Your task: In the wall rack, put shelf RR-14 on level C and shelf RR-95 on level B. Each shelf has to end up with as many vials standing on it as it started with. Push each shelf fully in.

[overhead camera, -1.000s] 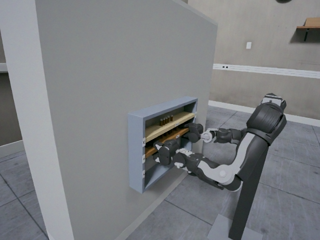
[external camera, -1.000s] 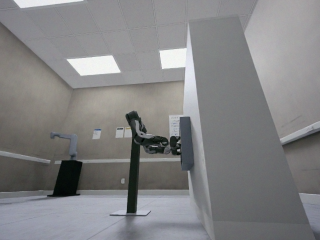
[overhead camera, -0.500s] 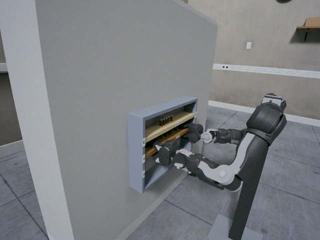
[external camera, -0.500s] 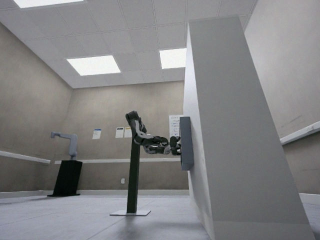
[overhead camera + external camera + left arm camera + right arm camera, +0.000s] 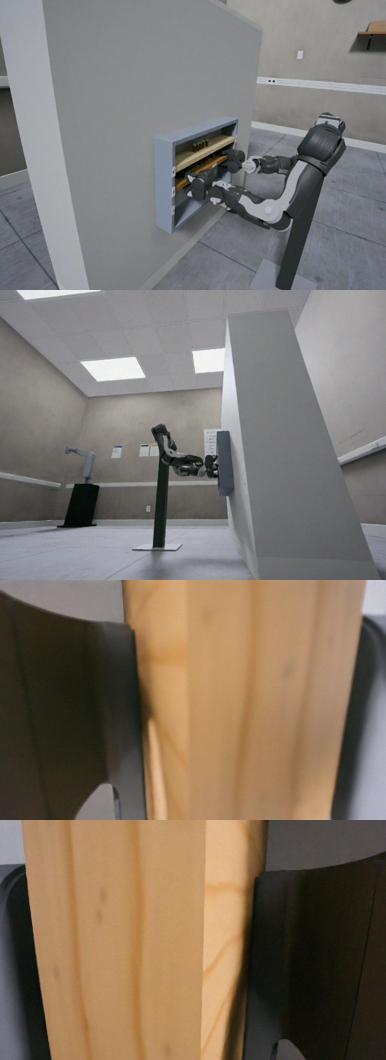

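Closest, in my wrist views, a wooden shelf (image 5: 181,183) (image 5: 250,680) (image 5: 125,920) runs between dark fingers on either side. My left gripper (image 5: 188,183) (image 5: 247,715) is clamped on it; so is my right gripper (image 5: 222,159) (image 5: 215,466) (image 5: 140,960). In the top view, the left one is at the nearer end of this orange-brown board and the right one at its farther end.

The board lies at level B in the blue-grey wall rack (image 5: 163,187) (image 5: 225,464), whose near side carries tags C, B and A from top to bottom. Dark vials stand along it, partly hidden, so I can't count them. Above, at level C, a pale yellow shelf (image 5: 204,152) bears a short row of brown vials (image 5: 199,145), upright. Both shelves have small front labels, too small to read, so I can't tell which is RR-14 and which RR-95, nor whether either is fully in.

The rack is fixed to a tall grey partition (image 5: 124,93) (image 5: 280,446). Facing it, my two arms reach out from a dark column (image 5: 299,231) (image 5: 160,508). Well beyond, in the exterior view, a grey robot arm (image 5: 89,464) stands on a black pedestal (image 5: 81,505), with papers (image 5: 144,450) on the back wall.

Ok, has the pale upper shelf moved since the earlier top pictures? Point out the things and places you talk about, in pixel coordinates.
No visible shift: the pale upper shelf (image 5: 184,160) keeps its place against the rack's C label (image 5: 173,171).
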Tool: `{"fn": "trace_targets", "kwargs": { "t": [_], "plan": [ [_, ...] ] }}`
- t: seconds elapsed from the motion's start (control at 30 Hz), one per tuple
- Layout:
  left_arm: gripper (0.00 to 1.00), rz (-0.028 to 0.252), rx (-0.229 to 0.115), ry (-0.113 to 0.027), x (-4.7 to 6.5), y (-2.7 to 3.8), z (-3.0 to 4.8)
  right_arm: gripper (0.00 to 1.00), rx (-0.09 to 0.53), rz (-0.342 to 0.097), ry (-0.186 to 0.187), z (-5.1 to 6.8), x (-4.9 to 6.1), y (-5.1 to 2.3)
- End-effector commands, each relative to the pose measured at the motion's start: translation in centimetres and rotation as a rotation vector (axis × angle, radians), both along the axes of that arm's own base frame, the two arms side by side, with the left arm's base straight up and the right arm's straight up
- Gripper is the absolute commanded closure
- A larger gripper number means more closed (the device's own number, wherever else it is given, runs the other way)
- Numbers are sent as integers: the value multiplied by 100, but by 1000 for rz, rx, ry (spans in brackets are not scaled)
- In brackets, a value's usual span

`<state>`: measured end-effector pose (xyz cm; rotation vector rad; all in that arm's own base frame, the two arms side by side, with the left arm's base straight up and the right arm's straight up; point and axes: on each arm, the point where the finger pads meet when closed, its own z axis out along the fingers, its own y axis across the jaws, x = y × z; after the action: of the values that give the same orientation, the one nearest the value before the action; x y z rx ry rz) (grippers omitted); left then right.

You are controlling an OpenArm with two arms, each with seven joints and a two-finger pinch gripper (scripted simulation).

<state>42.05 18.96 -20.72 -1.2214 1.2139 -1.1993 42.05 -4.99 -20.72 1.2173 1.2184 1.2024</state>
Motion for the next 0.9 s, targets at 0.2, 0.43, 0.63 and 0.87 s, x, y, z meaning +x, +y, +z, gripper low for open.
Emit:
{"fn": "trace_targets", "kwargs": {
  "t": [0.2, 0.43, 0.63, 0.87],
  "plan": [
    [96, -6, 0, -12, 0, -13, 18, 96, 1, 0, -12, 18, 0, 2],
    [91, -6, 0, -12, 0, -13, 18, 91, 1, 0, -12, 18, 0, 2],
    [88, -6, 0, -12, 0, -13, 18, 88, 1, 0, -12, 18, 0, 2],
    [83, -6, 0, -12, 0, -13, 18, 83, 1, 0, -12, 18, 0, 2]
  ]
}}
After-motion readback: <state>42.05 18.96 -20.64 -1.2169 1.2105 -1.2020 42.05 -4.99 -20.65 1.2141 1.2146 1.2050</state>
